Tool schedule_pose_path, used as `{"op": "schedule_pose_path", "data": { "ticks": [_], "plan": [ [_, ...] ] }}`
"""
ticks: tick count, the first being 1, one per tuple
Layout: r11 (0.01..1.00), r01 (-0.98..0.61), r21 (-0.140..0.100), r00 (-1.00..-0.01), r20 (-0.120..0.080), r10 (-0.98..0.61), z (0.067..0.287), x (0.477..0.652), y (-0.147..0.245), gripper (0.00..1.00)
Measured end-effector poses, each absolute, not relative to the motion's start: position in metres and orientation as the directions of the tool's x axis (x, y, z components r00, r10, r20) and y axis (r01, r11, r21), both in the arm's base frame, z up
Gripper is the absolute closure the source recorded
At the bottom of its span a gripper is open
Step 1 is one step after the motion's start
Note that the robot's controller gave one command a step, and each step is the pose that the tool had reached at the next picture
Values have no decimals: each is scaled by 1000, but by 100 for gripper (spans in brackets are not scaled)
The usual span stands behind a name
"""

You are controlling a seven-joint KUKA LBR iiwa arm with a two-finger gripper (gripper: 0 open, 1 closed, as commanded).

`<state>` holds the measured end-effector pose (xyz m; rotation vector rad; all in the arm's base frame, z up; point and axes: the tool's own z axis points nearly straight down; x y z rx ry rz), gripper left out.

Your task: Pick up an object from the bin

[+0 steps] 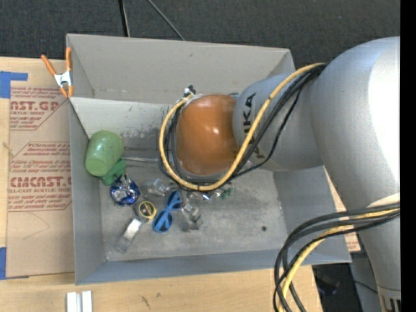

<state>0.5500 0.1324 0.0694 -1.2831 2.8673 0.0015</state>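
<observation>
My wrist's orange cover [205, 135] hides things, so can't tell if I'm open or clenched. Nearest: blue loopy thing [168, 212], middle of the bin [195, 64], just below-left of that cover, slanting front-left.

arm [338, 129]: in from right | orange wrist cover [205, 135]: facing up | hand [188, 212]: low
</observation>
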Motion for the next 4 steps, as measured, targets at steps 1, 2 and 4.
{"op": "schedule_pose_path", "data": {
  "ticks": [1,2,4],
  "plan": [
    [666,-746,1,-666,-2,-746,70,550,133,100],
    [667,-745,-3,-666,-7,-745,124,552,134,100],
    [667,-745,-2,-667,-5,-745,192,554,137,100]
  ]
}}
